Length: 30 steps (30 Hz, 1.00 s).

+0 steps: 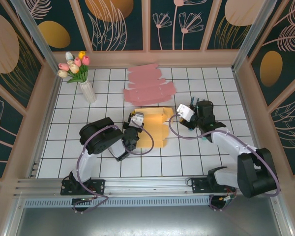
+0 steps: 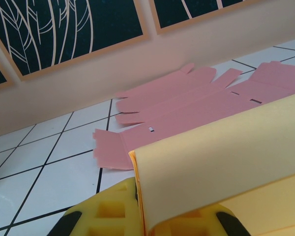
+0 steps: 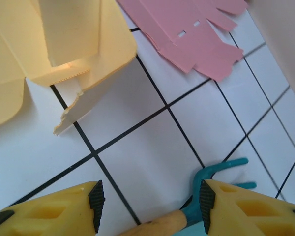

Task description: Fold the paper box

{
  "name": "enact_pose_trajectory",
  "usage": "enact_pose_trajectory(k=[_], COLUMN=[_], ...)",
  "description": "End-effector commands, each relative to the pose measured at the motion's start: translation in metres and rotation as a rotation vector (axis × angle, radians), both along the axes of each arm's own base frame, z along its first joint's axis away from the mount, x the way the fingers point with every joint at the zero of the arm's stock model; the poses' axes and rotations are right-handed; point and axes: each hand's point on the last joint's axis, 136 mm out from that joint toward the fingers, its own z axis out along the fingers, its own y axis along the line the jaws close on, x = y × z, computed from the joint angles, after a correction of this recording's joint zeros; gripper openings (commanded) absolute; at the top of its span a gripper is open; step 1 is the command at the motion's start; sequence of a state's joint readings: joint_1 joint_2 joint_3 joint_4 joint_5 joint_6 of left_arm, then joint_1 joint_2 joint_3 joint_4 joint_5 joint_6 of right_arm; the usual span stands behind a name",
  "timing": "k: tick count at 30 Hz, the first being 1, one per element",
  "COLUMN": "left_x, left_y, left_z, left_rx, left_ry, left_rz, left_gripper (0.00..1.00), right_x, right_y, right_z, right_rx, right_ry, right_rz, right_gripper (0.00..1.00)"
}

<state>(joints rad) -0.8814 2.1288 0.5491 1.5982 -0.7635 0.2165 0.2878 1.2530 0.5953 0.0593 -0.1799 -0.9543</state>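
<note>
The yellow box (image 1: 155, 129), a partly folded sheet, lies at the middle of the tiled bench (image 1: 152, 164). The left end effector (image 1: 135, 119) is clamped on its left edge; in the left wrist view the folded edge runs down between the 2 yellow fingers (image 2: 101, 216). The right end effector (image 1: 186, 112) sits just beside the box's right edge and holds nothing. Its wrist view shows it spread wide over bare tile, with a teal tool (image 3: 219, 173) on a wooden handle between the fingers. Pink sheets (image 1: 150, 86) lie flat just behind the box. A vase (image 1: 87, 91) of tulips stands at the left rear.
</note>
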Motion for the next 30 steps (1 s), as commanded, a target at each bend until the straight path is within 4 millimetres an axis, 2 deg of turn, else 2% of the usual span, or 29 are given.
enact_pose_trajectory(k=[1, 6, 10, 18, 23, 30], left_x=[-0.015, -0.014, -0.013, -0.013, -0.013, -0.012], left_y=[-0.004, -0.003, -0.004, -0.003, -0.004, -0.004], left_z=[-0.042, -0.041, -0.041, -0.042, -0.043, -0.044], left_rx=[0.173, 0.158, 0.151, 0.157, 0.157, 0.160], left_ry=[0.072, 0.071, 0.069, 0.073, 0.078, 0.083], left_rz=[-0.095, -0.083, -0.075, -0.074, -0.079, -0.071], left_gripper=[0.00, 0.00, 0.00, 0.00, 0.00, 0.00], right_x=[0.012, 0.032, 0.037, 0.026, 0.027, 0.015], right_y=[0.023, 0.040, 0.051, 0.076, 0.084, 0.093], right_z=[0.012, 0.002, -0.012, -0.017, -0.023, -0.026], right_rx=[-0.045, -0.066, -0.068, -0.013, -0.008, -0.005], right_ry=[-0.095, -0.132, -0.088, -0.040, -0.024, 0.001], right_rz=[0.218, 0.318, 0.387, 0.499, 0.484, 0.522], right_gripper=[0.56, 0.55, 0.54, 0.50, 0.48, 0.45])
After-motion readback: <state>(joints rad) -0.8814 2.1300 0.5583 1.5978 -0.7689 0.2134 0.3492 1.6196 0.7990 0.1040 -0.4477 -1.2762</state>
